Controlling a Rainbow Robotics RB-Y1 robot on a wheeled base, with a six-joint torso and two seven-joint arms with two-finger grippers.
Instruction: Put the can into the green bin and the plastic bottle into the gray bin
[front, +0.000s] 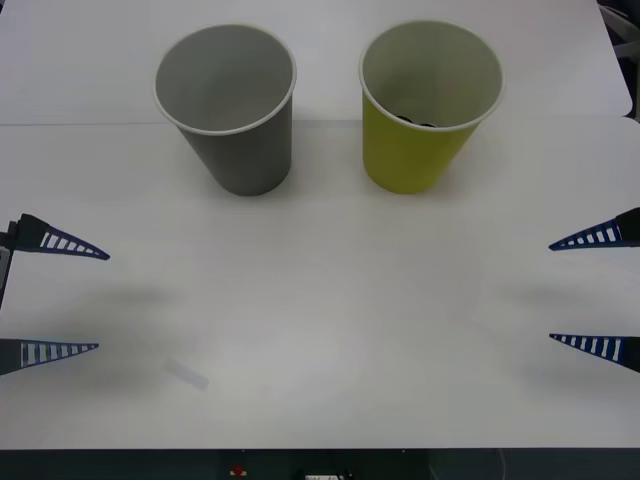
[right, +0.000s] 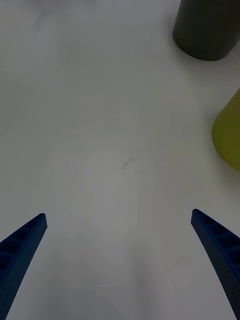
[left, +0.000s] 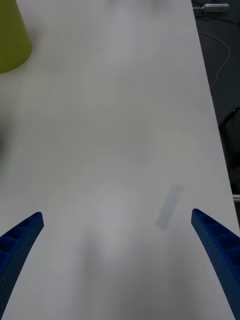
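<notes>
Can, seemingly the dark shape inside the green bin (front: 425, 110), beside the gray bin (front: 228, 105); light and slippery, I'd pinch its sides. Left gripper (front: 95, 300) and right gripper (front: 552, 292) wait spread, empty

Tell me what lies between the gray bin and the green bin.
Only bare white table, in the front view; the gray bin and green bin stand apart.
</notes>
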